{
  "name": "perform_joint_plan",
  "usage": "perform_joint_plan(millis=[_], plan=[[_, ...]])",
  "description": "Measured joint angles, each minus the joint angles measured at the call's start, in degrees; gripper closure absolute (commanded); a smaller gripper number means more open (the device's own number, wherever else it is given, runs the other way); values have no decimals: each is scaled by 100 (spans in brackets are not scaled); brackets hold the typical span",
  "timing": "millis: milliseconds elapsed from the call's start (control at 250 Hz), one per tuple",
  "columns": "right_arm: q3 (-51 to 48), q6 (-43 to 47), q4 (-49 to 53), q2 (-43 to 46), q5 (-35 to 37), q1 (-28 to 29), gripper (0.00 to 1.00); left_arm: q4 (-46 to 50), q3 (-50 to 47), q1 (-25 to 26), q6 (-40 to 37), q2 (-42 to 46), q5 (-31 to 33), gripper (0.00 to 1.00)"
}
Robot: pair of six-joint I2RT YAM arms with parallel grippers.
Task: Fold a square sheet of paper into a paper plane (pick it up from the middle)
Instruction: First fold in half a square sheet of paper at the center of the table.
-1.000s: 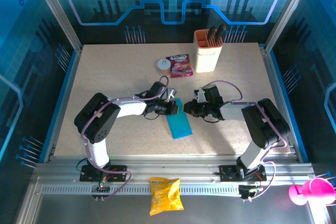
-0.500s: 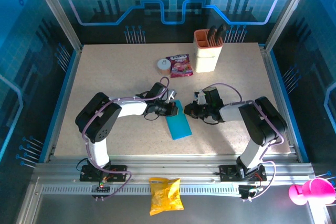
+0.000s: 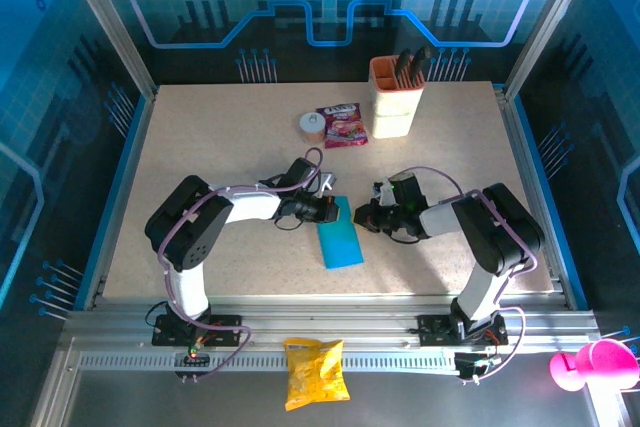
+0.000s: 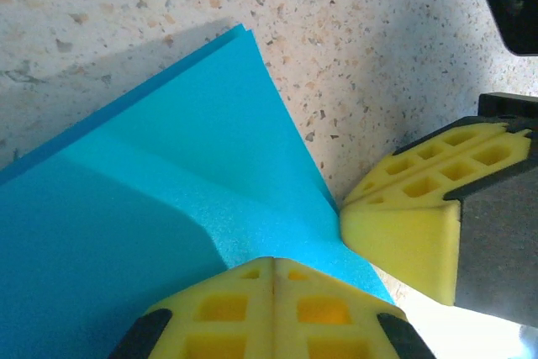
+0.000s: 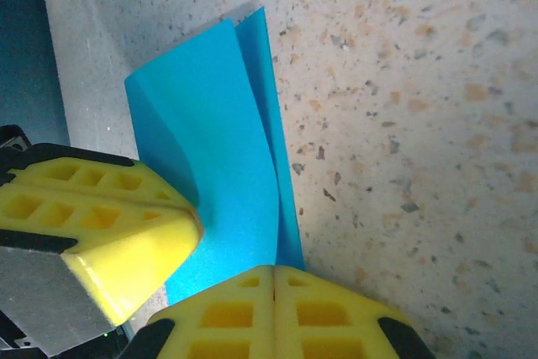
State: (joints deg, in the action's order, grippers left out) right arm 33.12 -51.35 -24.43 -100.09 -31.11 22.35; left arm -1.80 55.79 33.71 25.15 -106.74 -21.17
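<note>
**Two closed pincers meet at one end of the folded blue sheet**

The beige holder cup (image 3: pixel 396 97) stands at the far side of the speckled, stone-like table (image 3: pixel 200 147). It is a tall rounded tub with an orange rim and dark handles standing out of it.

The sheet of paper (image 3: pixel 340 243) lies well in front of this holder, a little to its left. It is thin, smooth, bright cyan and without any print. It is folded to a narrow rectangle of more than one layer.

The end of the sheet nearer the holder curls up from the table in a soft bend (image 5: pixel 227 149). A shallow crease (image 4: pixel 168 208) runs toward the left fingers.

The left gripper (image 3: pixel 338 210) has its yellow ribbed fingers pressed together (image 4: pixel 273 266) and reaches over this raised end. The right gripper (image 3: pixel 362 217) is also pressed together (image 5: pixel 273 279) and nips the edge of the sheet just beside the left one. The tips of the two grippers almost touch.

A glossy pink-red snack packet (image 3: pixel 342 125) lies flat just left of the holder.
</note>
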Motion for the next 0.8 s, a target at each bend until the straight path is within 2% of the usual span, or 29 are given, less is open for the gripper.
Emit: perform_joint_plan(millis=[348,799], plan=[[-127,-28,-315,-42,-74,-35,100,-129,-66,-540,39,334,-79,100],[-164,-31,-424,-66,-114,-57,100,-258,-291,-662,39,334,-81,100]])
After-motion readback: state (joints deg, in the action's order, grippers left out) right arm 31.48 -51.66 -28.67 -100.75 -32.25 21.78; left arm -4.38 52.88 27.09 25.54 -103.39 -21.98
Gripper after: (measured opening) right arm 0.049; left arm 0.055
